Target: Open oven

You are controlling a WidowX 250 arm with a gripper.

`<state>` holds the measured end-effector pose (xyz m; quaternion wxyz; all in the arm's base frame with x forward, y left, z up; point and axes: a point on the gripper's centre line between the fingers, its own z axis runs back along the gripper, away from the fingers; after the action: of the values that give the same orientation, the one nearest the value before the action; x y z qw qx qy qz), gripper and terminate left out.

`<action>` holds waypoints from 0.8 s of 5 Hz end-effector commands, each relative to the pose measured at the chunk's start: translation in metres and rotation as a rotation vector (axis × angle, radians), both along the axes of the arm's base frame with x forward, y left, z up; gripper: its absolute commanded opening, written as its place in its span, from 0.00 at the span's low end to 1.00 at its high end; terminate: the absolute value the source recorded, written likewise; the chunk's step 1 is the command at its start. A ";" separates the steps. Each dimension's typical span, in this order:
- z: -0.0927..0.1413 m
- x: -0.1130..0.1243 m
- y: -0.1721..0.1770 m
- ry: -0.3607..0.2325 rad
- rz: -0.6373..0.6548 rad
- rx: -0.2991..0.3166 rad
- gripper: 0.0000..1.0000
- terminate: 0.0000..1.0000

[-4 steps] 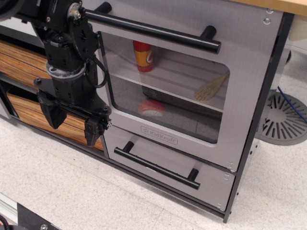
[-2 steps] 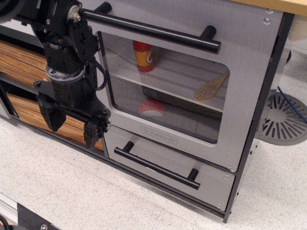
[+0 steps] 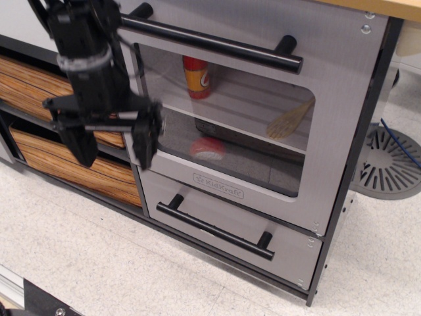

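The toy oven has a brushed silver door (image 3: 342,99) with a clear rounded window (image 3: 230,118) and a "KidKraft" logo (image 3: 218,185). Its long black bar handle (image 3: 217,45) runs across the top of the door. The door looks closed. Inside I see a red and yellow bottle (image 3: 196,78), a wooden spatula (image 3: 289,120) and a red round item (image 3: 207,149). My black gripper (image 3: 113,143) hangs open and empty in front of the door's left edge, fingers pointing down, well below the handle. It is slightly blurred.
A shorter silver drawer (image 3: 230,227) with a black bar handle sits under the oven door. Wood-grain drawers (image 3: 39,92) are to the left, behind my arm. A grey slotted disc (image 3: 388,161) lies on the speckled floor at the right.
My gripper has risen only slightly and has turned. The oven door has not moved.
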<state>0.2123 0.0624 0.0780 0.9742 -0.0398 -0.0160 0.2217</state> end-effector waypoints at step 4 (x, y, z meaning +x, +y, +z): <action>0.077 0.056 0.040 -0.306 0.790 -0.246 1.00 0.00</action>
<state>0.2689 0.0942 0.1408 0.7866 -0.1780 -0.1228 0.5783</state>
